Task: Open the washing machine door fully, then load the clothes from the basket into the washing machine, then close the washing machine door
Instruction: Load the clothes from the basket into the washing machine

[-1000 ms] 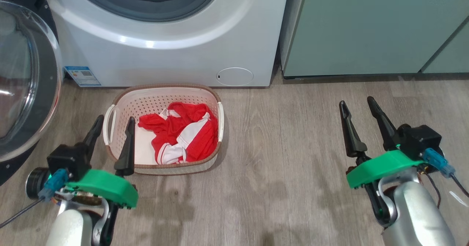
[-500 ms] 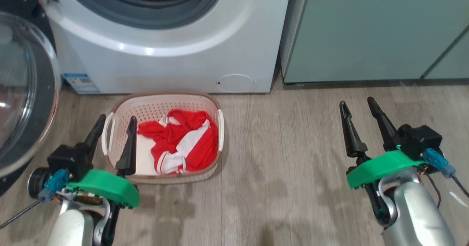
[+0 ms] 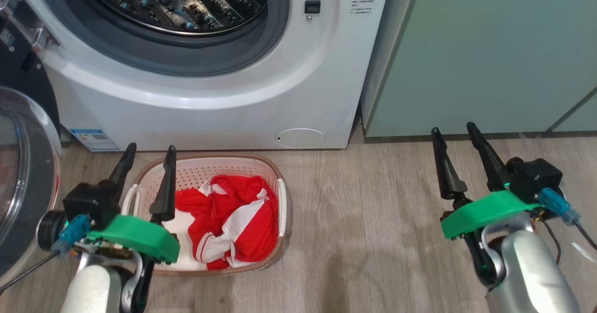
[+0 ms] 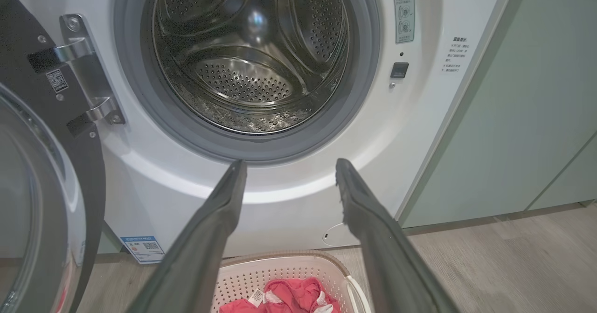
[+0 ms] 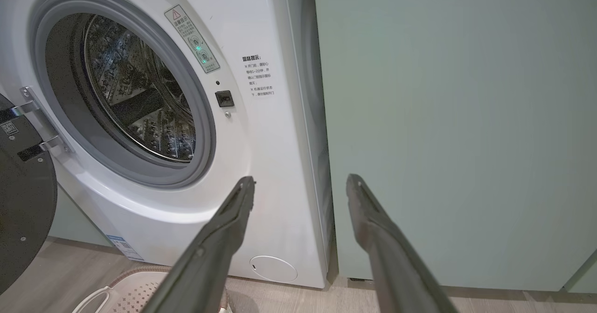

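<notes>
We judge the washing machine door fully open; the clothes lie in the basket before the washing machine. Our jaws gape wide, empty: loading and closing remain.

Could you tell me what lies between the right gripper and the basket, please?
Only bare wooden floor separates the right gripper from the basket, as the head view shows.

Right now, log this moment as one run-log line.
washing machine door: open | drum: empty | red clothes: in basket | left gripper: open, empty | right gripper: open, empty | loading: not started
</notes>
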Controlling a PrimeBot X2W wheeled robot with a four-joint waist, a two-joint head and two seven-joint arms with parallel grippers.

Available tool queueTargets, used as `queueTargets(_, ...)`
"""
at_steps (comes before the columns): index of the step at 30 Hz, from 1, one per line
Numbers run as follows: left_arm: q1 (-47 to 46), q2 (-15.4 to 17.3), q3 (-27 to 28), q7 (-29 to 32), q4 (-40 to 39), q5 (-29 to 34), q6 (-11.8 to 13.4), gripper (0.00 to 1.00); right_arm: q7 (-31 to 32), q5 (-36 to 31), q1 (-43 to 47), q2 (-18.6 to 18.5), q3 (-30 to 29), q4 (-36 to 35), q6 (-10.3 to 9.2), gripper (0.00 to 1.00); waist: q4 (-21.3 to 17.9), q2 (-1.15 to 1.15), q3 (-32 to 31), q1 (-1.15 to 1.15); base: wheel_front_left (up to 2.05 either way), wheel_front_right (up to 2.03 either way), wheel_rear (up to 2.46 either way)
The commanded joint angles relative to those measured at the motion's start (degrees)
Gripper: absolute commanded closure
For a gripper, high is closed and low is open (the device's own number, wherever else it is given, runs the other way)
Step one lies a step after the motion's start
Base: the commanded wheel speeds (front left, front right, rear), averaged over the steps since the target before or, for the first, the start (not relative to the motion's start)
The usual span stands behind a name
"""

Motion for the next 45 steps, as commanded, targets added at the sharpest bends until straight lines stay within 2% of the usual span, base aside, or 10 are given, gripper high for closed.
queueTargets(1, -1.96, 1.31, 1.82, -0.41, -2.22, -0.13, 0.20, 0.00, -0.65, 0.42, -1.20, 0.26, 1.27, -1.62, 0.00, 0.00, 0.02, 0.00, -0.05, 0.00, 0.60, -0.60, 0.00)
queueTargets(20, -2.17, 1.91, 1.33, -0.46, -2.09, -0.97, 0.78, 0.00, -0.48, 0.60, -1.41, 0.26, 1.56, -1.46, 0.00, 0.00, 0.24, 0.00, 0.26, 0.00, 0.02, -0.02, 0.00)
queueTargets(29, -4.73, 1.51, 0.84, -1.28, 0.22, -2.63, 0.01, 0.00, -0.13, 0.45, -2.42, 0.26, 1.74, -2.78, 0.00, 0.00, -0.04, 0.00, 3.70, 0.00, 0.00, 0.00, 0.00)
queueTargets(35, -11.08, 0.59, 0.27, -3.07, 9.40, -5.57, -1.67, 0.00, 0.29, 0.27, -4.31, 0.26, 2.40, -4.40, 0.00, 0.00, -0.81, 0.00, 9.82, 0.00, 0.00, 0.00, 0.00)
queueTargets(45, -25.39, 0.38, -3.92, -4.62, 34.61, -8.47, -3.80, 0.00, -0.32, 0.48, -9.03, 0.26, 4.05, -6.19, 0.00, 0.00, -3.32, 0.00, 22.15, 0.00, 0.00, 0.00, 0.00)
